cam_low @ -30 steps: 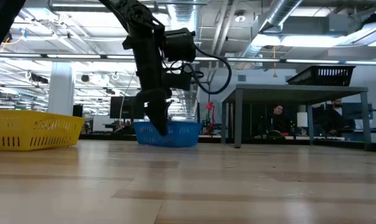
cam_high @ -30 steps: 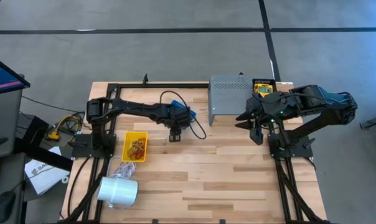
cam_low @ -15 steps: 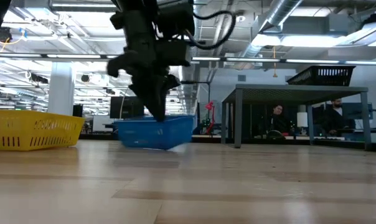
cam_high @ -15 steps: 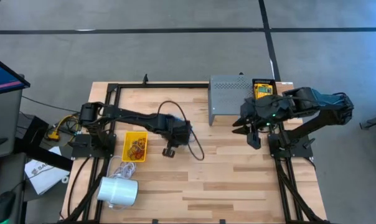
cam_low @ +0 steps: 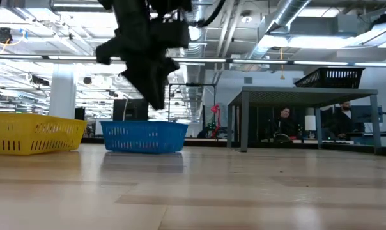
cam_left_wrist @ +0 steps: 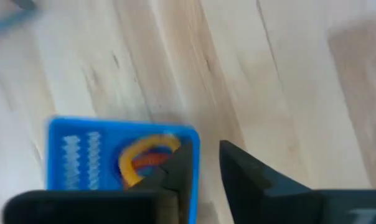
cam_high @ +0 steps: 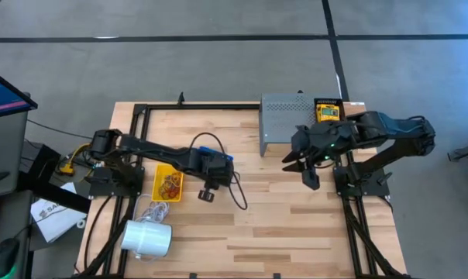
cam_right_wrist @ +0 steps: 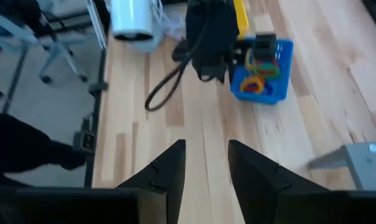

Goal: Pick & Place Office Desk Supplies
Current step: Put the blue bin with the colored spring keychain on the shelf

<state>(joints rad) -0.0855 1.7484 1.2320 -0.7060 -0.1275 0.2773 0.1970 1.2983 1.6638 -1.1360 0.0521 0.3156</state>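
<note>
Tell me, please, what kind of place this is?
Probably a robotics lab or workshop in a large open industrial hall. The low view shows exposed ceiling ducts, a grey metal table and people seated at screens behind it. The high view shows a wooden table standing on a grey concrete floor.

Left arm: stretched low across the table toward its middle, wrist bent down; left gripper (cam_high: 205, 194) pointing at the tabletop, fingers (cam_left_wrist: 250, 177) slightly parted.
Right arm: folded near its base, reaching inward; right gripper (cam_high: 300, 169) raised, fingers (cam_right_wrist: 166, 168) apart.
</note>
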